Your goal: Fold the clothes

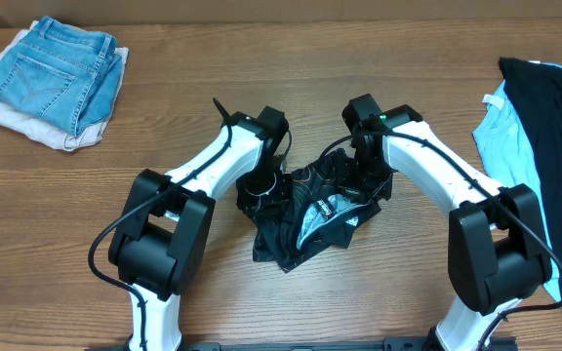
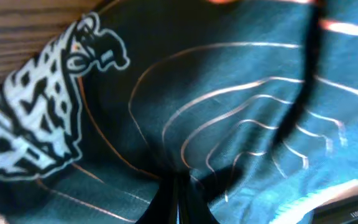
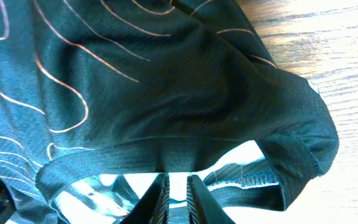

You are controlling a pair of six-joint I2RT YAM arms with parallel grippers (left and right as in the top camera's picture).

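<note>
Jersey (image 1: 312, 213) is seen from overhead as a crumpled black heap near the middle of the table (image 1: 261, 58), with pale lettering showing among the folds. It is flanked by both arms. The left gripper (image 1: 259, 185) is pressed down into its left edge and the right gripper (image 1: 364, 177) into its upper right part. A pair of blue jeans (image 1: 57, 68) is laid on a white cloth (image 1: 8, 112) at the far left corner, well apart from the heap. A plain black garment (image 1: 544, 117) is spread over a light blue one (image 1: 496, 127) along the right edge.

In the left wrist view the frame is almost filled by the jersey (image 2: 229, 124), its thin orange contour lines curving across the dark fabric. A patch of white print (image 2: 30, 124) is seen at the left, and a strip of table (image 2: 17, 25) at the upper left corner. The left gripper (image 2: 179, 193) is shown at the bottom centre with its fingers (image 2: 166, 202) clenched together, and the fabric is gathered into a pinch between them.

In the right wrist view the jersey (image 3: 166, 93) is draped from the top of the frame down to the fingertips, with bare table (image 3: 328, 62) visible at the right. The right gripper (image 3: 178, 193) is drawn nearly together, only a narrow slit being left between its fingers (image 3: 197, 196). A stitched hem of the jersey is caught at their tips, and a paler inner layer is exposed beneath that hem
</note>
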